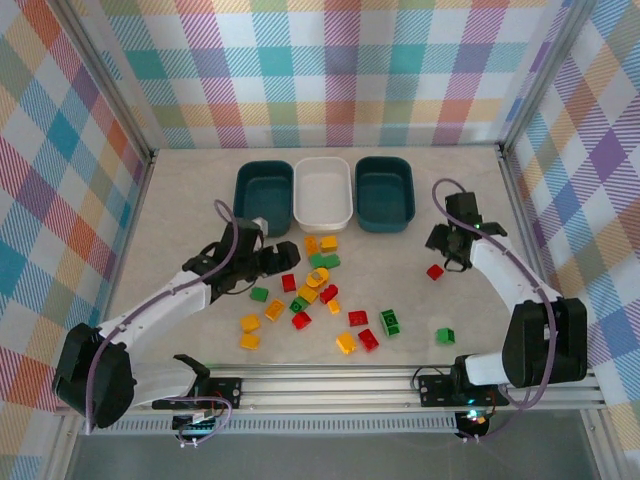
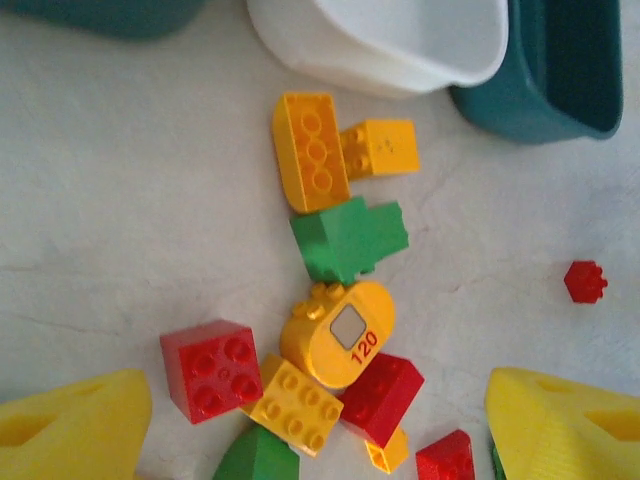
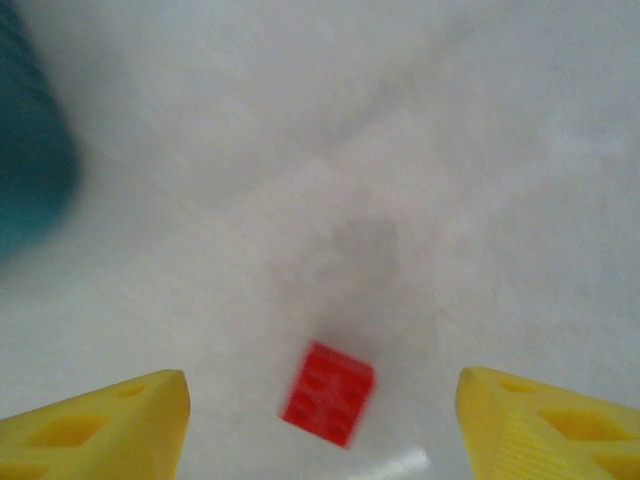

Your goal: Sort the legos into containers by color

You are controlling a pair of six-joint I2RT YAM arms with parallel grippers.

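Left gripper (image 2: 320, 385): my left tool stands wide, its yellow fingers (image 2: 70, 425) at the two lower corners of the wrist view. Nothing is held, and it hangs just above the pile.
Right gripper (image 3: 322, 371): this one is spread wide too and holds nothing. Its fingers (image 3: 100, 430) hang above one red brick without touching it.
Red brick (image 3: 328, 393): it sits on the table (image 1: 180, 220) below my right fingers, well apart from the pile and off to its right.
Containers: three stand side by side at the far side of the table, the left teal tub (image 1: 263, 190), the white tub (image 1: 323, 190) and the right teal tub (image 1: 385, 190).
Pile of legos (image 1: 315, 280): red, green and yellow-orange bricks are clustered near the white tub, on its near side.
Top of pile, left wrist view: an orange long brick (image 2: 312, 150) touches a yellow brick (image 2: 380, 148), with a green brick (image 2: 350, 238) just below them.
Middle of pile: a rounded yellow piece (image 2: 338, 335) marked 120 lies against a studded yellow brick (image 2: 295, 405), with a red block (image 2: 212, 368) on one side and a second red block (image 2: 380, 395) on the other.
Stray: a lone green brick (image 1: 446, 335) lies near the right arm's base, away from the rest.
Doubt: my right wrist view is blurred, so I cannot tell whether the red brick lies flat or tilted.
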